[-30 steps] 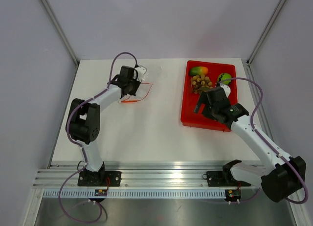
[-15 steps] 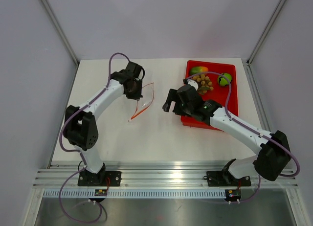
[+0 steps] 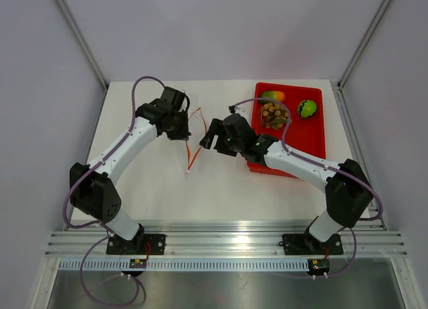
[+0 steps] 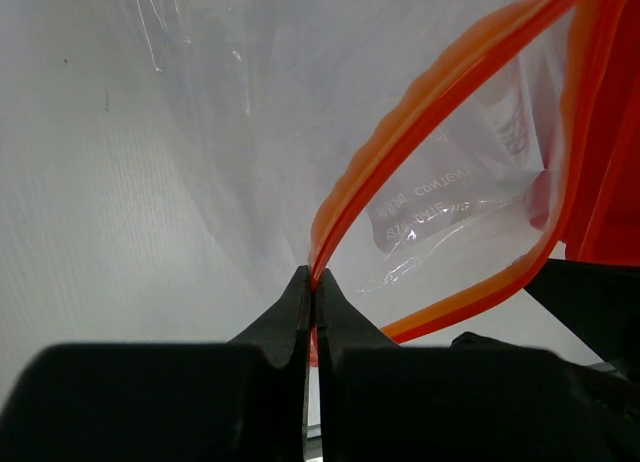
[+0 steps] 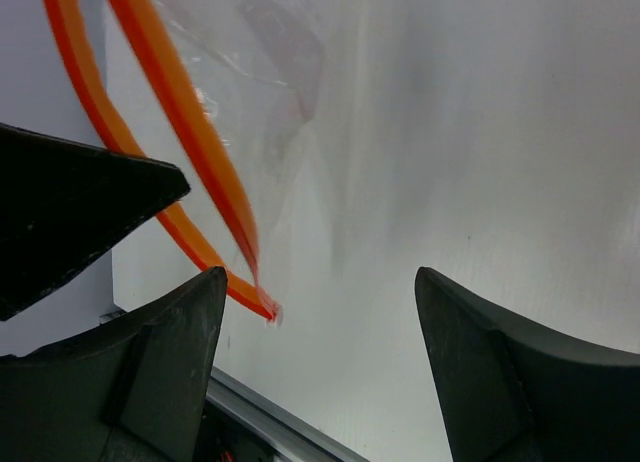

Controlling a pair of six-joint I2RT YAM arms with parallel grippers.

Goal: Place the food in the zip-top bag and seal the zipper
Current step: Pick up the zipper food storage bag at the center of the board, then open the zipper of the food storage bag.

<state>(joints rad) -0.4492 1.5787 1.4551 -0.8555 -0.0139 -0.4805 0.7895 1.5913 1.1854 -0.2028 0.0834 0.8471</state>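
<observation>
My left jaws are pinched tight on the zipper (image 4: 430, 92) of the one zip-top bag (image 4: 250, 132), which hangs from them over the middle of the table (image 3: 221, 182), toward its far edge. My right jaws stand apart and empty, just beside the strip's loose end. I judge the film thin, limp and slippery, so the stiffer strip is the place to take hold. Three light toy foods lie in the one red tray (image 3: 314, 138) at the far right corner: mango (image 3: 272, 96), bunch of tan balls (image 3: 273, 113), green fruit (image 3: 307, 108).
</observation>
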